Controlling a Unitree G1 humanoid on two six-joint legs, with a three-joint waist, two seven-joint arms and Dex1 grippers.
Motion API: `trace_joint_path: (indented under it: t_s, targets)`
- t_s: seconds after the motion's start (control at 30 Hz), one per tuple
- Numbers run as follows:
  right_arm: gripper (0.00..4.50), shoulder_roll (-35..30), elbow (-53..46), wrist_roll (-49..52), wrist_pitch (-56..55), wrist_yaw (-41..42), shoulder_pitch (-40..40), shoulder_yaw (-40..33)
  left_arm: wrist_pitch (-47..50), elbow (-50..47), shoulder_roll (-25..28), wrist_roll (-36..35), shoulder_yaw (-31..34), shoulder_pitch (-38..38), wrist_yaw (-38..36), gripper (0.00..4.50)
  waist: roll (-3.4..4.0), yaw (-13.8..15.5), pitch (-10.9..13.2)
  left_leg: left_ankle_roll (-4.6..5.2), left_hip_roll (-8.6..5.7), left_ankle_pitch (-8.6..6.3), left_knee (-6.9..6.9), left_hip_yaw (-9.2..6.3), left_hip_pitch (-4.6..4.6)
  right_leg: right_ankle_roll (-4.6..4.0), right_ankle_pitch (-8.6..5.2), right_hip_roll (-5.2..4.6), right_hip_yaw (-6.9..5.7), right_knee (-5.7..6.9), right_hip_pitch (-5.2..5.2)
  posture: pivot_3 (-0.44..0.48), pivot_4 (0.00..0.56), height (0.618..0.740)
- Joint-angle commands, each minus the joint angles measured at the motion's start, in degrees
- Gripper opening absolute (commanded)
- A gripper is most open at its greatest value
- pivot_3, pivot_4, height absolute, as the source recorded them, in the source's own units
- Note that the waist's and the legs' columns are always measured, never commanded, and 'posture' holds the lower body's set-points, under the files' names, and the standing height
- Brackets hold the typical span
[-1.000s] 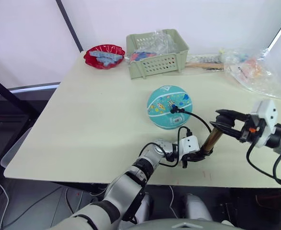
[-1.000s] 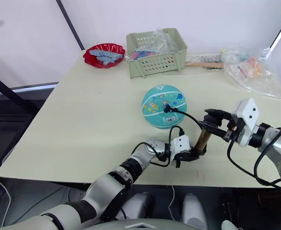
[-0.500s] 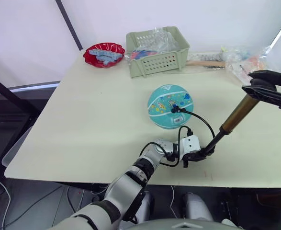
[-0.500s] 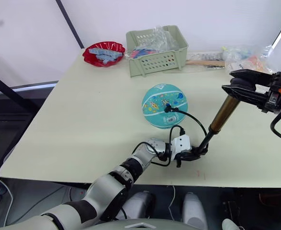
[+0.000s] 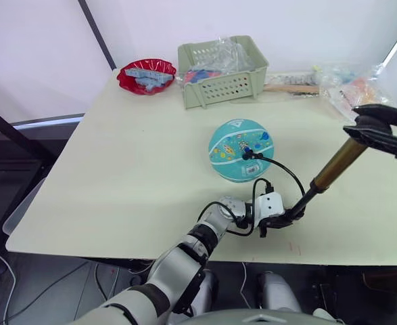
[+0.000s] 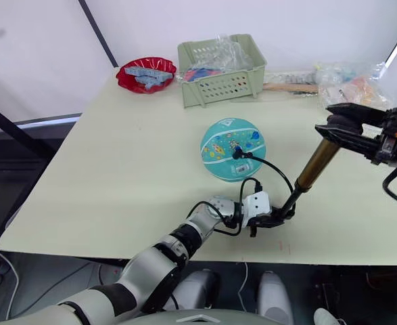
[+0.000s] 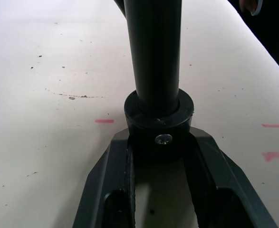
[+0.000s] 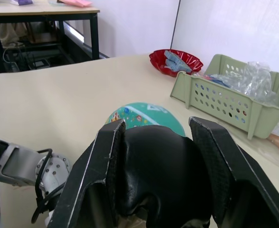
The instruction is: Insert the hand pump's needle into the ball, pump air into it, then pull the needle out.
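Beige table (image 5: pixel 130 169): one ball (image 5: pixel 239 150) mid-table, needle (image 5: pixel 247 155) in it; one hand pump (image 5: pixel 333 169) tilted. Left gripper (image 5: pixel 284 219) clamped on pump foot, right gripper (image 5: pixel 377 128) clamped on T-handle.

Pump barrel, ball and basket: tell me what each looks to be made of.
The pump barrel looks like metal with a gold-bronze sheen, judging by its smooth, shiny tube. The ball looks like rubber or soft plastic, teal with printed cartoons and a matte surface. The basket looks like moulded plastic, pale green and dull, with rows of regular holes in its wall.
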Motion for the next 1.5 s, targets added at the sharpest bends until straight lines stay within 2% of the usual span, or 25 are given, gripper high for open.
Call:
trace_joint_path:
  t_s: [0.03,0.17,0.4,0.67,0.83,1.07,1.27,1.5]
  targets:
    - [1.63,1.4,-2.6,-5.6,-3.9,0.6,4.3,3.3,1.3,3.3,0.3,2.3,-2.2,2.7,-1.4,0.95,0.0,-0.1,0.0,0.0,0.0,0.0,0.0,0.03,0.07,0.01,-0.01,0.0,0.03,0.03,0.05,0.0,0.15,0.74]
    - [1.63,4.3,-2.8,-10.5,-8.6,0.7,9.1,7.0,1.1,3.1,0.2,2.0,-2.0,2.9,-1.5,0.95,-0.06,-0.2,0.0,0.0,0.01,0.0,-0.01,0.01,0.3,0.01,-0.02,0.05,0.03,0.08,0.25,0.0,0.15,0.74]
    - [1.63,12.1,-0.7,-23.1,-19.8,-1.7,16.9,18.4,0.5,2.6,0.2,2.1,-2.0,3.3,-0.9,0.95,-0.41,-0.2,-0.3,-0.01,0.04,0.0,-0.01,-0.07,0.49,0.02,-0.04,0.12,-0.01,0.04,0.48,0.0,0.15,0.74]
    - [1.63,15.8,0.6,-29.4,-25.5,-4.0,19.0,24.1,0.6,2.7,-0.1,2.2,-1.8,3.5,-1.0,0.95,-0.47,-0.2,-0.5,-0.01,0.03,0.0,-0.01,-0.07,0.58,0.02,-0.04,0.14,0.01,0.06,0.54,0.0,0.15,0.74]
    - [1.63,14.3,-2.2,-25.0,-23.2,-3.5,17.0,20.8,0.6,3.0,-0.2,2.3,-1.9,3.4,-1.1,0.95,-0.47,-0.2,-0.5,-0.01,0.04,0.0,-0.01,-0.1,0.61,0.02,-0.05,0.15,-0.01,0.05,0.6,0.0,0.15,0.74]
    - [1.63,8.6,-3.9,-16.9,-16.6,-3.4,10.5,11.4,0.3,3.4,-0.4,2.1,-1.6,2.9,-1.4,0.95,-0.2,0.1,-0.3,-0.01,0.0,0.0,0.0,-0.11,0.43,0.02,-0.04,0.1,-0.02,-0.02,0.5,0.0,0.15,0.74]
    - [1.63,3.4,-2.6,-7.2,-9.3,-4.3,3.4,2.5,-0.3,3.8,-0.4,2.4,-1.9,2.6,-0.9,0.95,-0.14,0.1,0.0,0.0,-0.06,0.0,0.0,-0.11,0.38,0.04,-0.04,0.0,-0.03,-0.02,0.47,0.0,0.15,0.74]
    - [1.63,-2.8,0.4,0.7,-2.6,-4.8,-3.7,-3.9,-0.5,4.0,-0.4,2.8,-2.3,2.6,-0.9,0.95,-0.01,0.0,0.2,0.01,-0.07,0.0,0.01,-0.07,0.35,0.04,-0.03,-0.05,-0.05,-0.03,0.45,0.0,0.15,0.74]
